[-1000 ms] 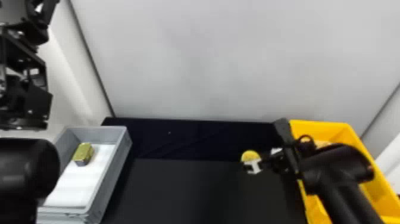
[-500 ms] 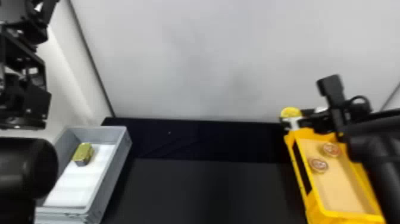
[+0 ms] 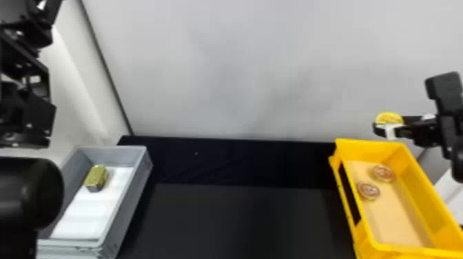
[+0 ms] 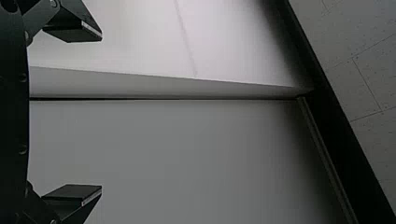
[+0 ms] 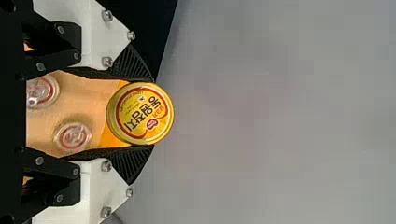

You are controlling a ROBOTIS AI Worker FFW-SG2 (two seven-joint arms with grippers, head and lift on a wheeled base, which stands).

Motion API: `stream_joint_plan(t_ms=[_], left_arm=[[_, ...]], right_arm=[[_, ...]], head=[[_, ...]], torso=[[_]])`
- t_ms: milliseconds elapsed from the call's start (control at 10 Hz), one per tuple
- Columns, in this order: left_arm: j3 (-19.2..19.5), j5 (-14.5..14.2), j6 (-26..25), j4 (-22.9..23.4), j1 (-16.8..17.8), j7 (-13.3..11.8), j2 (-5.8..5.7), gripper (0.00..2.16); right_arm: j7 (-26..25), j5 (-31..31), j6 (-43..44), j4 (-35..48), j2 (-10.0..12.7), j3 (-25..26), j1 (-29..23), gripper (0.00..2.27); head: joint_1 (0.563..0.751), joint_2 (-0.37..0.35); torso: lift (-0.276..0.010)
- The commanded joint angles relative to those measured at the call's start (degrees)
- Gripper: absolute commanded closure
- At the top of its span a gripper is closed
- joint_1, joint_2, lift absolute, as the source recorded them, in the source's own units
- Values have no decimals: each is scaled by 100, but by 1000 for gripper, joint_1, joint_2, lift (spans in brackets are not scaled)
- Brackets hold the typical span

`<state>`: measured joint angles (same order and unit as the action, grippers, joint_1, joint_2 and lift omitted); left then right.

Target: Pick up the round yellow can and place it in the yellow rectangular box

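Hanging near the far end of the yel. rect. plastic box [image 3: 368,146], the round yel. metal can [image 3: 389,118] was held by the R gripper [image 3: 391,125], head view. Two round clear-&-red items [image 3: 369,191] were contained in the box; L gripper [image 3: 20,57] was held up at L. L wrist view: its jaws were spread wide. R wrist view: can was clamped btwn both jaws.
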<state>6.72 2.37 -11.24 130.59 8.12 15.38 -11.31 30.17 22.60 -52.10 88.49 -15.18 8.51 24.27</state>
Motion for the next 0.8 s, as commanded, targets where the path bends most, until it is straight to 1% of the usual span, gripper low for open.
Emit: stream_joint_plan(t_ms=[0, 200, 300, 500, 700], left_arm=[[14, 9, -63, 45, 14, 1, -4, 128], [14, 18, -98, 63, 14, 1, -4, 128], [23, 18, -98, 80, 23, 1, -4, 128], [23, 27, -107, 80, 23, 1, -4, 128], [23, 27, -98, 80, 14, -8, -4, 128]], right_arm=[[-19, 71, -110, 81, -64, 424, -230, 593], [-19, 71, -260, 116, -205, 635, -441, 593], [-28, 71, -269, 107, -240, 714, -546, 593], [-28, -26, -269, -113, -240, 925, -766, 596], [-45, -343, -40, -490, -240, 977, -924, 596]], head=[[663, 54], [663, 54], [663, 54], [663, 54], [663, 54]], torso=[[0], [0], [0], [0], [0]])
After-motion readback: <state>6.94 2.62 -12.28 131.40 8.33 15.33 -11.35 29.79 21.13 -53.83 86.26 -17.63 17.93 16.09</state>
